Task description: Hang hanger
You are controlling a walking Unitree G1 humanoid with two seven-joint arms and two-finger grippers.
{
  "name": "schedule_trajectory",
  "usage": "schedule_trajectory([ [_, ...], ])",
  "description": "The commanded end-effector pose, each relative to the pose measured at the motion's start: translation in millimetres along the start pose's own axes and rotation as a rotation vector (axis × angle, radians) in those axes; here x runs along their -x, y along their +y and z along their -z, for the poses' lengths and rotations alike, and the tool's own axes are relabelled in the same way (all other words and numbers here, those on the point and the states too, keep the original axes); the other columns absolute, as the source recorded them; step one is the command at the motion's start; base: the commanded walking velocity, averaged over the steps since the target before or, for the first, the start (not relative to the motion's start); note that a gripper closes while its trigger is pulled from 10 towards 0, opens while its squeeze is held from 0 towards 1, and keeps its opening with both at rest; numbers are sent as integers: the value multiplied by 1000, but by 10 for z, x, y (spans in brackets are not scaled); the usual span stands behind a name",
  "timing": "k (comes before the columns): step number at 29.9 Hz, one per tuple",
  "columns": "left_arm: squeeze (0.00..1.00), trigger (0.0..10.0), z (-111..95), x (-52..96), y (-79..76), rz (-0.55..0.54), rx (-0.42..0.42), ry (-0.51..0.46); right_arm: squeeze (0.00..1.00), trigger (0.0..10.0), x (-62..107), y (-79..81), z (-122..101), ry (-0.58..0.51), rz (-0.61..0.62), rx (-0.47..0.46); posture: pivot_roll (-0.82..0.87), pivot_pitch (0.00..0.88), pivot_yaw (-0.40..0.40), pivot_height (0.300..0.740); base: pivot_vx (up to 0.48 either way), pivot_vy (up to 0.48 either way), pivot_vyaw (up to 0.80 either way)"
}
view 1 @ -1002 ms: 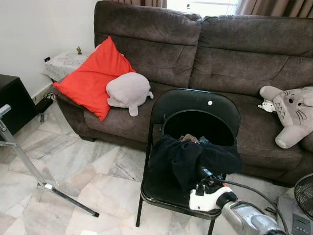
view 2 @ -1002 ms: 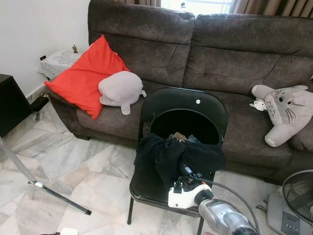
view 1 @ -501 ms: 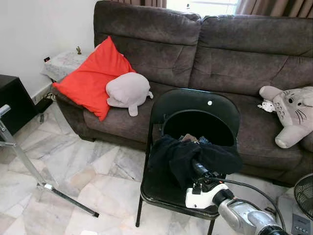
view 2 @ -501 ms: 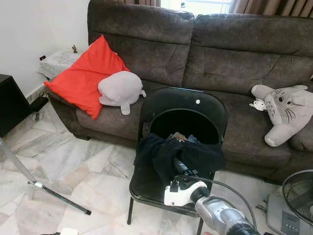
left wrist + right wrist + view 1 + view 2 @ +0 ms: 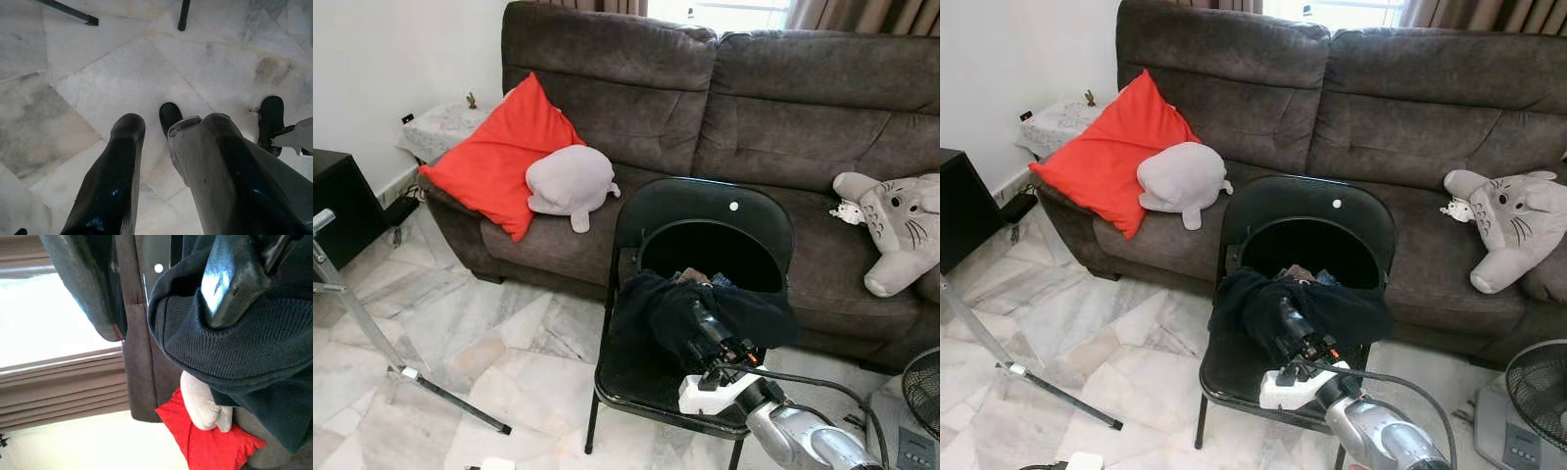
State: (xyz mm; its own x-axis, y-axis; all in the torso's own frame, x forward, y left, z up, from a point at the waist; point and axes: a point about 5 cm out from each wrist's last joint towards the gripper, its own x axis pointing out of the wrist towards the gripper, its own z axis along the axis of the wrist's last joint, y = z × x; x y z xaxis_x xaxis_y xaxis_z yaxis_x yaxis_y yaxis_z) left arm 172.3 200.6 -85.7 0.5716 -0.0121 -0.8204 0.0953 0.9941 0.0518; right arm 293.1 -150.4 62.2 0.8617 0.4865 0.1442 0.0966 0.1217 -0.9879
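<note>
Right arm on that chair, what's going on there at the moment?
The right end effector is reaching into the dark garment heaped on the seat of the black folding chair in front of the brown sofa. In the right wrist view its fingers are spread, one pressing on the knit fabric and nothing clamped between them. No hanger can be made out in the heap. The left end effector hangs idle over the marble floor.

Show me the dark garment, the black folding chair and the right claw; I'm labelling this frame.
Dark garment (image 5: pixel 656 304), left eye view, on its left fold.
Black folding chair (image 5: pixel 705 201), left eye view, on the backrest's top band.
Right claw (image 5: pixel 697 323), left eye view, between its fingertips at the garment.
</note>
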Motion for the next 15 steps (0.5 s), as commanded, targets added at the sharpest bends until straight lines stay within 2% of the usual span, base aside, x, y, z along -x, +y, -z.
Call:
schedule_trajectory([
  [1,0,10000,25,2,4,-4,-1,17,0,10000,-7,-38,3,2,16,-4,26,41,19,740,0,0,0],
  [4,0,10000,25,3,6,-4,-1,18,0,10000,-6,14,76,88,-20,-40,26,41,19,740,0,0,0],
  [7,0,10000,28,4,10,-4,-3,19,0,10000,-22,42,93,126,-38,-88,30,40,20,740,0,0,0],
  [9,0,10000,27,4,10,-4,-4,19,0,10000,-66,40,101,158,-36,-153,30,40,21,740,0,0,0],
  [15,0,10000,18,1,8,-5,-6,17,0,10000,-221,17,101,204,-20,-220,39,37,21,740,0,0,0],
])
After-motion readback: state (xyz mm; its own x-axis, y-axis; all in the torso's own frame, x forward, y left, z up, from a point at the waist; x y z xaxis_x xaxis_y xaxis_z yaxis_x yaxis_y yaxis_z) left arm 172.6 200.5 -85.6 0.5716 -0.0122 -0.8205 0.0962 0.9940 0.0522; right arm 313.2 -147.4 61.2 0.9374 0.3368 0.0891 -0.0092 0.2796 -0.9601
